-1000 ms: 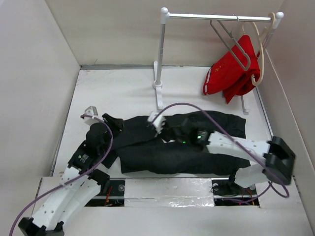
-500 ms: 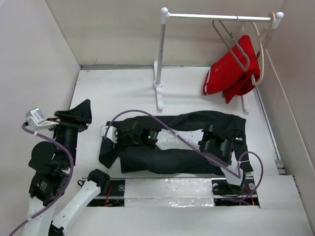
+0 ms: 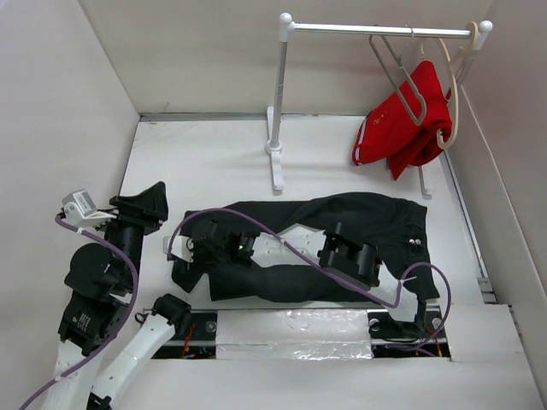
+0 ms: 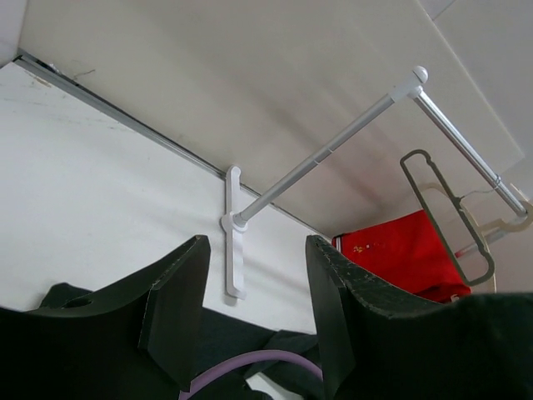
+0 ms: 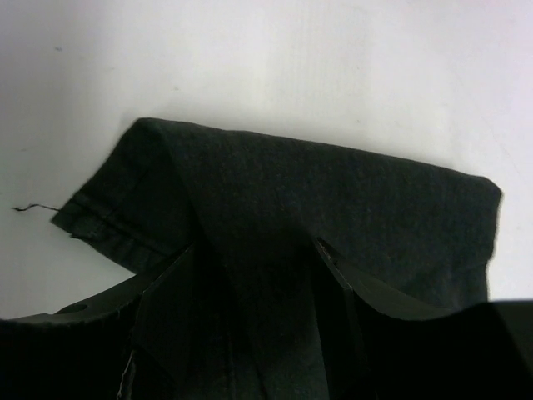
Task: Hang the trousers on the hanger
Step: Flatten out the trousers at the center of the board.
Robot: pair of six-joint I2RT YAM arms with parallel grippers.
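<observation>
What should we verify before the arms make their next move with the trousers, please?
1. Left gripper open and empty: ok.
2. Right gripper clamped on the trousers: not ok; jaws open over a leg end.
3. Trousers spread on the table: ok.
4. Hanger on the rail: ok.
5. Hanger free of the red garment: cannot tell.
</observation>
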